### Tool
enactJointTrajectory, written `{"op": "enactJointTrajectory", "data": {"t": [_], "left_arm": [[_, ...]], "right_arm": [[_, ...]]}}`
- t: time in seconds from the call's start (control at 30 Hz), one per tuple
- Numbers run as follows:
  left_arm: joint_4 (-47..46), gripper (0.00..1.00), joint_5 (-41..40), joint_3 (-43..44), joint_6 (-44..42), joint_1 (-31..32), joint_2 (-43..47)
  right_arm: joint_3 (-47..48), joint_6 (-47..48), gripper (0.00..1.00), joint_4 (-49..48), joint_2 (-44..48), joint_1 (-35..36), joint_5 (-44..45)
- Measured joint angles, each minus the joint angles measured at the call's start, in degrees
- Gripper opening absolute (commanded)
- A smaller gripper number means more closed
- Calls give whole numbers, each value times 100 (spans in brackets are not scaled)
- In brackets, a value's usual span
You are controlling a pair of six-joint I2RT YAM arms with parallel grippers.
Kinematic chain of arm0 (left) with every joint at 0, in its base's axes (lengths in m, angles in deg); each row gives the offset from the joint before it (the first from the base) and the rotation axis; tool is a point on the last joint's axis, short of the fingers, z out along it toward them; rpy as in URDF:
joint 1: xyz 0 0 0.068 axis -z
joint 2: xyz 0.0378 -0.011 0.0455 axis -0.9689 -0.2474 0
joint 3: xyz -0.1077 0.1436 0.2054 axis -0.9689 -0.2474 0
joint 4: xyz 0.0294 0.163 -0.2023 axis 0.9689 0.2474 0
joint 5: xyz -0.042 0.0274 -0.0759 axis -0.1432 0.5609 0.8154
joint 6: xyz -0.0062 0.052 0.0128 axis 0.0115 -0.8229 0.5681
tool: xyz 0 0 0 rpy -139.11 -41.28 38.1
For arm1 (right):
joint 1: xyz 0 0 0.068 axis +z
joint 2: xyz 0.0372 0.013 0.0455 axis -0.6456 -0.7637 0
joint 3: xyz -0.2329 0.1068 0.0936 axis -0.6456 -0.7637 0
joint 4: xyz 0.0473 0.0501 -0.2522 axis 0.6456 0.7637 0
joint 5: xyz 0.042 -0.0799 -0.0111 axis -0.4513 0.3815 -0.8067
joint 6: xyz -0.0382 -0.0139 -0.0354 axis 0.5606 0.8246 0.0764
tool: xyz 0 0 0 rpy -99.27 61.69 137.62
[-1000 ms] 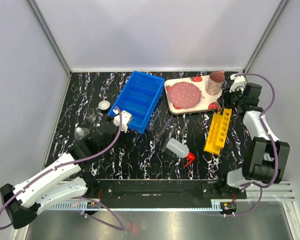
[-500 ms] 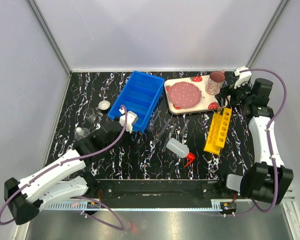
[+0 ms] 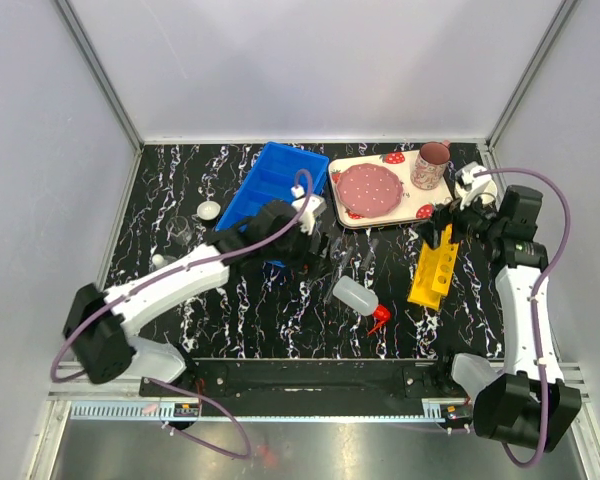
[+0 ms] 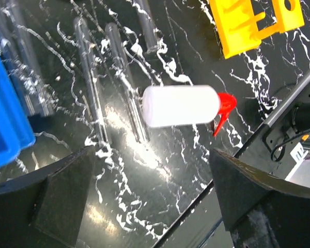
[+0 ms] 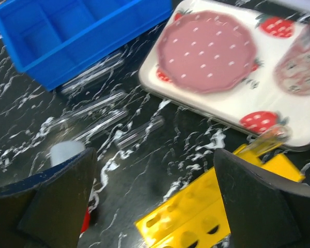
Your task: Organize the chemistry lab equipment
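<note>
Squeeze bottle [image 4: 181, 106] below left gripper [image 4: 151, 153] (untouched).

A blue compartment bin [image 3: 270, 175] lies at a slant on the black, white-veined table [image 3: 280, 325], toward the back; its near end is hidden in the overhead view. Just to its right sits a cream strawberry-print tray [image 3: 410, 203], also slightly askew. A round pink plate [image 3: 368, 187] with pale speckles rests on the tray's left half, and a pink mug [image 3: 432, 165] stands upright at its back right corner (blurred in the right wrist view). Plain white walls [image 3: 310, 70] enclose the table.
</note>
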Motion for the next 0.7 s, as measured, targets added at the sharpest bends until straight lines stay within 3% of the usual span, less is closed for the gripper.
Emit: {"op": "enactJointTrajectory", "data": {"t": [0.13, 0.33, 0.7], "left_arm": [[57, 79, 140, 837, 7, 42, -1088], [411, 73, 306, 1996, -7, 127, -2592], [798, 61, 494, 3807, 0, 280, -4448]], "right_arm": [[-446, -11, 100, 107, 22, 0, -382], [-568, -15, 100, 138, -11, 0, -702], [-568, -101, 100, 138, -83, -17, -704]]}}
